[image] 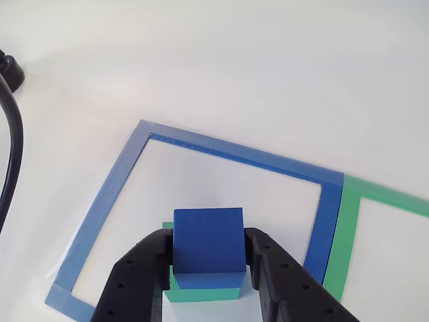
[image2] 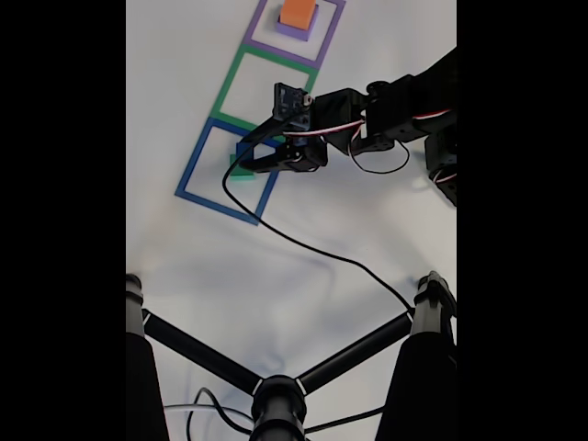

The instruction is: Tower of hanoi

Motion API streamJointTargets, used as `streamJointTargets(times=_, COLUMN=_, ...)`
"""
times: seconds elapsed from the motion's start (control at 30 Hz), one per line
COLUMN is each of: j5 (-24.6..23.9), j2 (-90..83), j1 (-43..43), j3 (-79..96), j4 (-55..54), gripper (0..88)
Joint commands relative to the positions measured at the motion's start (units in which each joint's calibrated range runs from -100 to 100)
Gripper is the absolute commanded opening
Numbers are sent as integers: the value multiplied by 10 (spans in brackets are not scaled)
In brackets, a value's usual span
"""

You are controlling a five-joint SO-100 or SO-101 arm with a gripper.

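1. Hand [image: 209,268] closed on blue cube [image: 208,240], black fingers [image: 144,268] pressing both sides.
2. Cube held above green block [image: 201,290], inside blue tape square [image: 107,201] on white table [image: 268,67].
3. Orange block [image2: 298,13] on purple slab [image2: 296,30], far end of row in fixed view.

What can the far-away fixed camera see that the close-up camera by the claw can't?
The fixed view alone takes in the orange block sitting on the purple slab inside the purple tape square, the whole black arm, and a black tripod at the bottom. The other view alone makes clear that the gripper has its fingers on both sides of the blue cube, which is held above the green block. Both show the blue tape square, the green tape square, and the white table.
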Motion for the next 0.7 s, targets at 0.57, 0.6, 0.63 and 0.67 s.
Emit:
streamJointTargets(times=0.57, j5=4, j2=94, j1=-3, j3=-45, j4=-89, gripper=47)
streamJointTargets(times=0.6, j5=4, j2=97, j1=-4, j3=-48, j4=-90, gripper=47)
streamJointTargets(times=0.63, j5=4, j2=101, j1=-3, j3=-50, j4=-91, gripper=47)
streamJointTargets(times=0.67, j5=4, j2=104, j1=-3, j3=-52, j4=-94, gripper=47)
